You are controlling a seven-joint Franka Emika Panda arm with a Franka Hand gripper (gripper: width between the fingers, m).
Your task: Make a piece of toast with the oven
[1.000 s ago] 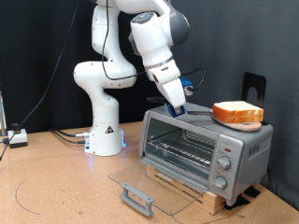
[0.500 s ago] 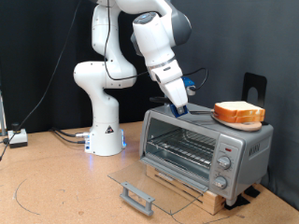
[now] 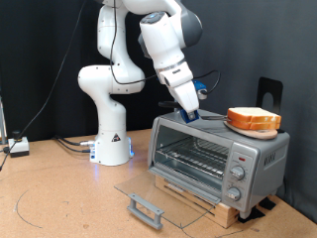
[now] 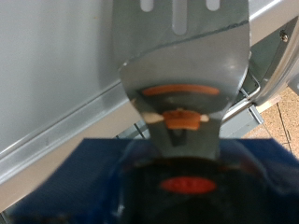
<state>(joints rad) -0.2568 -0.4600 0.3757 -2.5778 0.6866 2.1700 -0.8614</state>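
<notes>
Silver boxy oven (image 3: 213, 159) stands open, bread (image 3: 253, 121) stacked on top; claw (image 3: 190, 116) grips a metal spatula (image 4: 182, 65).

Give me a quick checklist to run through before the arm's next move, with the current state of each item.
1. Oven door open: ok, the glass door lies flat in front.
2. Wire rack free of objects: ok, nothing shows on it.
3. Bread located: ok, the slices sit stacked on the oven's top, toward the exterior view's right.
4. Pincer position: ok, down at the oven's top, on the exterior view's left of the bread.
5. Pincer touching the bread: not ok, a gap shows between them.
6. Pincer open or shut: cannot tell how far open, though it is holding the spatula.
</notes>
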